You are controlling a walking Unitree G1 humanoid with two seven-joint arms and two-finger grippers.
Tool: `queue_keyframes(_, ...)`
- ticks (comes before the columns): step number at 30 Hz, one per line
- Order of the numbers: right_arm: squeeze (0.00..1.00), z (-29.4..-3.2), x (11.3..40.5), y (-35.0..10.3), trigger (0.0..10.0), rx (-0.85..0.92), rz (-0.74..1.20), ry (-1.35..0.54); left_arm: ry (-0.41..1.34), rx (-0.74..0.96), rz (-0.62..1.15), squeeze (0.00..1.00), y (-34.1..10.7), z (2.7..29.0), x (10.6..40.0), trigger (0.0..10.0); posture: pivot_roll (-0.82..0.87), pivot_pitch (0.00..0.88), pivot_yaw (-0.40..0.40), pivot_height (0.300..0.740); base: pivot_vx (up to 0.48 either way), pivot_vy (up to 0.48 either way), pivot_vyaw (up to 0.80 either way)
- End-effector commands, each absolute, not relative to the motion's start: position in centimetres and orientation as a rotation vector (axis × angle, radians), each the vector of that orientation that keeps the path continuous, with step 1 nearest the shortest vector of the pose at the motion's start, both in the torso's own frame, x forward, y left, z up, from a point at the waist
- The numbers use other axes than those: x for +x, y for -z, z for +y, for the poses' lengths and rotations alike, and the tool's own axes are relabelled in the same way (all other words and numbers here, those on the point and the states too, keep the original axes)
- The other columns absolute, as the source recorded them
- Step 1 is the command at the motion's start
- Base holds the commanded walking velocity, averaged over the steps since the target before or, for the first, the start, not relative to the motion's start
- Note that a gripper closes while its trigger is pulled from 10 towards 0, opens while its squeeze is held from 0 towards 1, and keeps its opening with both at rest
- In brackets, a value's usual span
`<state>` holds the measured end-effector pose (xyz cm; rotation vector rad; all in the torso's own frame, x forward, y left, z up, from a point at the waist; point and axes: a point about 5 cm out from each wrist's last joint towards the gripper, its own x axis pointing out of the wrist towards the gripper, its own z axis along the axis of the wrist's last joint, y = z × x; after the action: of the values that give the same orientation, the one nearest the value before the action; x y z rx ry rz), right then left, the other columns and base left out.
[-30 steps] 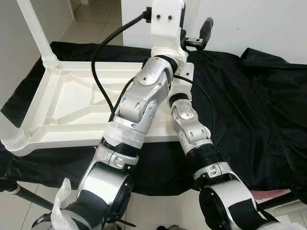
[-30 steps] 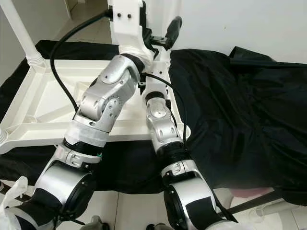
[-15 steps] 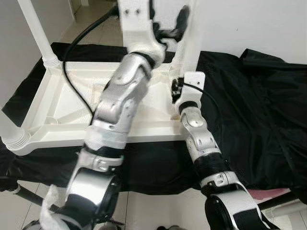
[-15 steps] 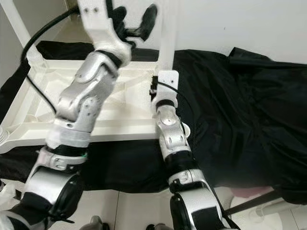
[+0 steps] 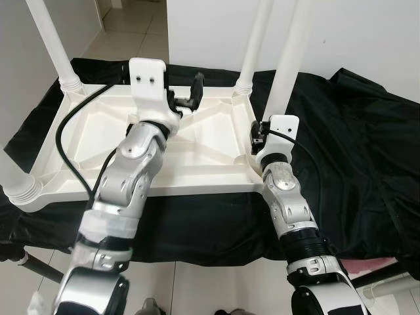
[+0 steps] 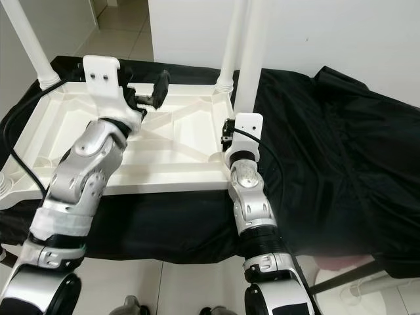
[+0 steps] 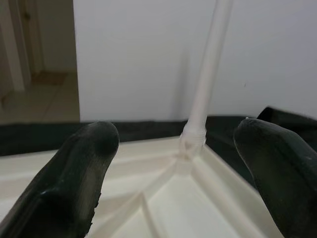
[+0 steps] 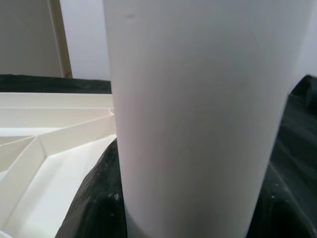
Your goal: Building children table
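Jaws first: your left gripper is hanging w/ fingers spread apart, nothing between them, over the far-middle of the upturned white tabletop; your right gripper is sitting at the near-right corner, and the right wrist view is showing a white leg pressed close against its black fingers, so it's looking clamped on that leg.

Going left to right: near-left leg is standing in its socket at the tabletop's near-left corner; far-left leg is rising upright from the far-left corner; your left arm is reaching over the ribbed underside; far-right leg is standing in the far-right socket, also showing ahead betw. the left fingers; the gripped leg is standing just beside it at the near-right corner, tilting slightly.

Tabletop is lying upside down on a black cloth, w/ a white wall behind.
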<state>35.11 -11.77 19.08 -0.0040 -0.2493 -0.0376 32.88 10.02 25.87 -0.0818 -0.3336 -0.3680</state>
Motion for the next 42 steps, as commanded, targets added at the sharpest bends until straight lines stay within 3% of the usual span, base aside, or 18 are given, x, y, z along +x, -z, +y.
queue_keyframes(1,0.0,-12.2,34.8,-19.0,10.0,0.0,-0.263,0.04,0.632,-0.013,-0.33,0.0,-25.1,9.0,31.9,10.0,0.04,0.069,-0.065,0.74,0.0,0.0,0.0)
queue_keyframes(7,0.0,-12.8,34.0,-18.3,10.0,-0.019,-0.249,0.02,0.655,-0.025,-0.215,0.0,-21.1,10.9,29.0,10.0,0.03,0.074,-0.058,0.74,0.0,0.0,0.0)
queue_keyframes(22,0.0,-13.6,33.4,-18.2,10.0,-0.041,-0.246,0.015,0.675,-0.112,-0.159,0.0,-19.1,12.1,26.1,10.0,0.02,0.088,-0.065,0.74,0.0,0.0,0.0)
queue_keyframes(30,0.0,-14.0,32.9,-18.0,10.0,-0.043,-0.262,0.003,0.887,-0.004,-0.069,0.0,-16.9,9.4,22.9,10.0,0.02,0.097,-0.074,0.74,0.0,0.0,0.0)
queue_keyframes(42,0.0,-14.7,32.2,-17.4,10.0,-0.082,-0.255,-0.049,0.897,-0.042,-0.106,0.0,-17.6,6.3,23.8,10.0,0.01,0.107,-0.069,0.74,0.0,0.0,0.0)
